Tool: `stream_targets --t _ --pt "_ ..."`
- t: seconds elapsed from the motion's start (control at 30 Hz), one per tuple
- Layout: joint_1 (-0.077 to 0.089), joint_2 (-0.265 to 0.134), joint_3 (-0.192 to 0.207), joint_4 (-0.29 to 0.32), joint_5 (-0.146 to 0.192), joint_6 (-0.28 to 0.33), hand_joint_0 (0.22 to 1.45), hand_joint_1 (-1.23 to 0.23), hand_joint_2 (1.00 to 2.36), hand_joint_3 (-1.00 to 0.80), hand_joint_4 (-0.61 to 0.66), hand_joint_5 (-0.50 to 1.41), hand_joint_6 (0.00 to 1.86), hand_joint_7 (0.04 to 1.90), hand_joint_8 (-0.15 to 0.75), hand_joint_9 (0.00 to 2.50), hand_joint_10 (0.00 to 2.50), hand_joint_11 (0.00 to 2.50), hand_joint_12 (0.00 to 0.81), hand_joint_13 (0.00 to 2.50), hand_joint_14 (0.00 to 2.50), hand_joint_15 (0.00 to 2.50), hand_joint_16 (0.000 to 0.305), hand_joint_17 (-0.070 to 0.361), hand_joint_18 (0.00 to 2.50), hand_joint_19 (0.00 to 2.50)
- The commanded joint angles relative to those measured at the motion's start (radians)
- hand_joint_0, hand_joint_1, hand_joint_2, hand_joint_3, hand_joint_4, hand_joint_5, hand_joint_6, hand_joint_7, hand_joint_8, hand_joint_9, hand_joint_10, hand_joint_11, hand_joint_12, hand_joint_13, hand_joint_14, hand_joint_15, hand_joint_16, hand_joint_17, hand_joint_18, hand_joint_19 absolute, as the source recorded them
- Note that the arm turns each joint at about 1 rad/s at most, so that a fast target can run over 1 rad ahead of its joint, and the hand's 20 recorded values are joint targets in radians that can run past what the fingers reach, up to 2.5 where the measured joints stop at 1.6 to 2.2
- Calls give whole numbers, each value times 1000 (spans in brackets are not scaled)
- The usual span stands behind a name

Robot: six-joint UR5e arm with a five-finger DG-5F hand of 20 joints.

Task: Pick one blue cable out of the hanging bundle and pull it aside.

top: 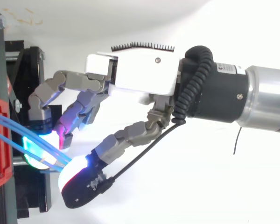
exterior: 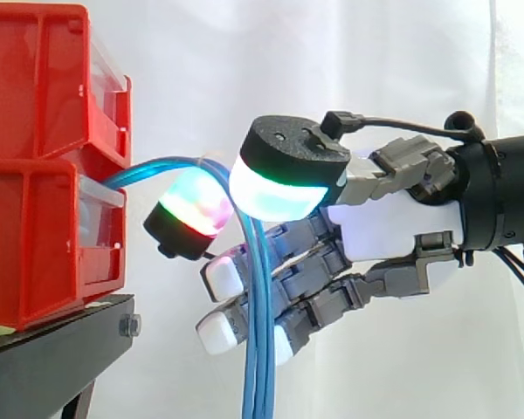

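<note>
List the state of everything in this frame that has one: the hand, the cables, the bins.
hand: partly open, its fingers and thumb half curled, the blue cables running between them.
blue cables: bunched together, arching out from the red bins and hanging straight down; none drawn aside yet.
red bins: stacked one on the other, upright.
black stand: bearing the bins on its top.

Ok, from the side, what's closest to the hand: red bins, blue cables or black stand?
1. Cables: running between the hand's fingers.
2. Bins: just left of the fingertips.
3. Stand: lower left, under the bins.
</note>
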Motion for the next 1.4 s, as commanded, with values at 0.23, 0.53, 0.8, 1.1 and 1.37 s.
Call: stream_targets --t 0.23,0.53,0.8,1.1,1.37 --pt "-7 -1 -2 -9 -3 0 501 -541 1000 -500 -62 -166 906 867 261 1035 16 537 372 800 17 451 49 110 795 639" --pt "-8 0 0 -11 -14 0 591 -758 1023 -133 -16 -167 916 919 288 1035 19 576 363 819 17 467 46 103 791 658" --pt "-8 0 -2 -18 -14 0 830 -881 1000 -500 -326 -183 946 1122 215 1069 17 596 329 861 17 466 41 92 851 643" --pt "-13 0 -2 -18 -17 0 784 -918 1000 -500 -364 -176 947 1018 205 1118 19 582 305 897 20 487 37 83 895 614" --pt "-17 0 -2 -18 -27 0 474 -800 1000 -500 -239 -154 925 904 219 1127 16 609 359 914 19 521 46 103 882 679"
